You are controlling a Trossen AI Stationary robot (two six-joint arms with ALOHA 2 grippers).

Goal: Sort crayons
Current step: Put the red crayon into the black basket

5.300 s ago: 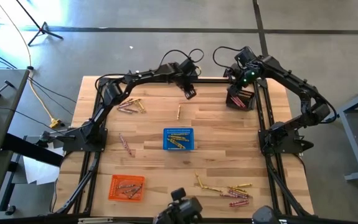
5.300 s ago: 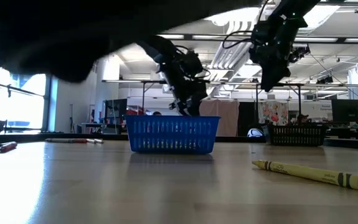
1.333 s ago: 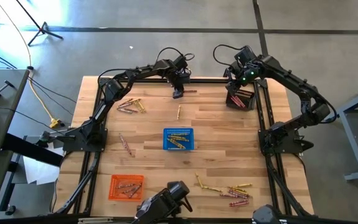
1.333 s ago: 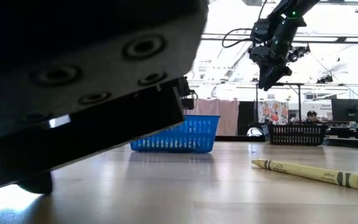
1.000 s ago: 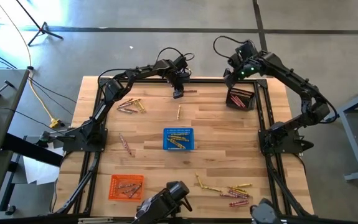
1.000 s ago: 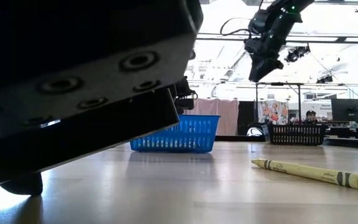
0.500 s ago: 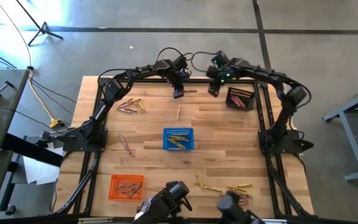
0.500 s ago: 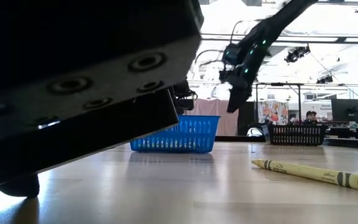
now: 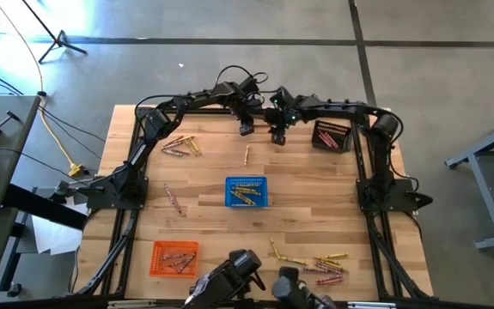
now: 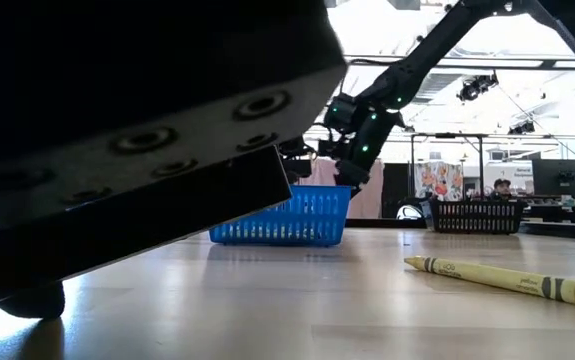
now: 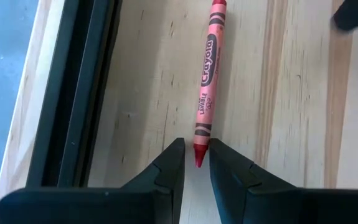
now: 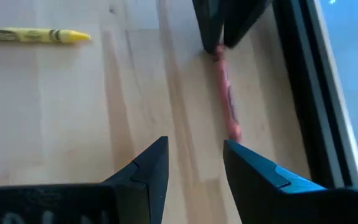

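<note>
The left gripper is down at the far edge of the wooden table, its two dark fingers pinching the pointed tip of a red crayon. The crayon lies flat on the wood and stretches straight away from the fingertips, running alongside the black frame rail that borders the table just to one side of the gripper. In the high view this gripper sits near the middle of the far edge, with the red crayon reaching from it toward the right arm.

The right gripper hovers just above the same crayon, its fingers spread apart and holding nothing. The crayon's blunt end lies just ahead of those fingertips, and the left gripper's fingers show beyond it at the crayon's other end. A yellow crayon lies on the wood off to one side of the right gripper, well apart from it. From above, the right gripper is just beside the left one.

Nearer than both grippers, a blue basket holds yellow crayons in the table's middle. A dark basket stands beside the right gripper, toward the far right corner. An orange basket with crayons sits at the near left. Loose crayons lie in a cluster to the left of the left gripper and in another pile at the near right.
</note>
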